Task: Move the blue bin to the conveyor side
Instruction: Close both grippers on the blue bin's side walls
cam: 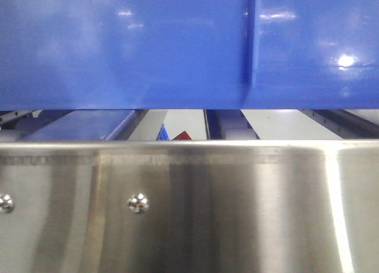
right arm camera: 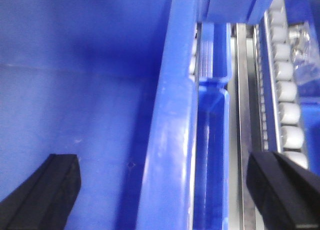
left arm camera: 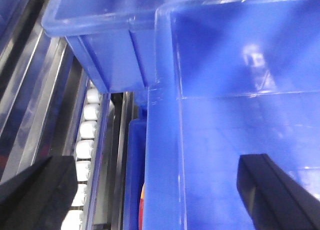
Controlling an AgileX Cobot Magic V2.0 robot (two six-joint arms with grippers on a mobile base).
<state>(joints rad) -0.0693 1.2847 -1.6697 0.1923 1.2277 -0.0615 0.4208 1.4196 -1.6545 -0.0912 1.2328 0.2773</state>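
The blue bin (cam: 148, 48) fills the front view above the steel panel (cam: 189, 208), with white rollers (right arm camera: 287, 95) alongside it, and the left jaws and right jaws both stand released, each straddling a side wall, half inside the bin and half outside, seemingly poised to pinch both rims for a two-armed carry.

A shiny brushed-steel panel (cam: 237, 214) with two round-headed screws (cam: 138, 202) fills the foreground, streaked with bright reflections. A row of white cylindrical rollers (left arm camera: 86, 140) runs beside grey metal rails (left arm camera: 35, 85).
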